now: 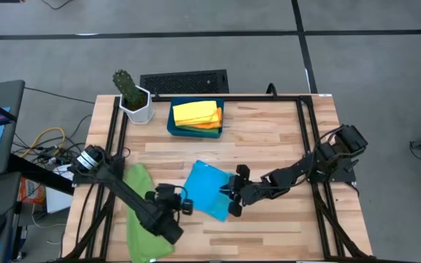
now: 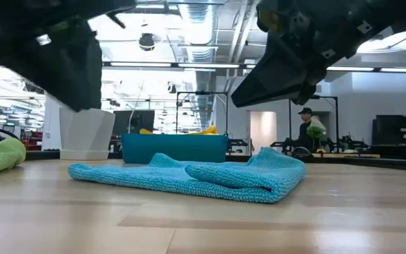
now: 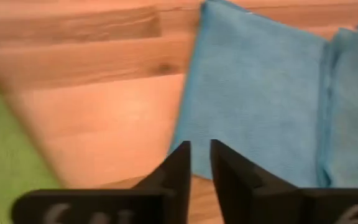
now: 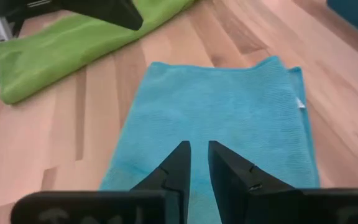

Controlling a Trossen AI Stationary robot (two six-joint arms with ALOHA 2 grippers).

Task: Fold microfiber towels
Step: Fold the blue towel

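Sky-blue towel (image 1: 209, 190) lying folded mid-surface (image 1: 269, 131), between both end effectors; upper layer bunched along one edge in the low view. Soft, light, limp pile cloth: likely to sag and drag on wood, no breakage risk. Best taken at a free corner or doubled edge, pinching both layers. Left end effector (image 1: 187, 202) just beside its near edge, fingers a narrow gap apart, nothing between them. Right end effector (image 1: 232, 196) over the opposite edge, fingers likewise slightly apart, seemingly empty. Green towel (image 1: 146, 213) crumpled under the left arm.
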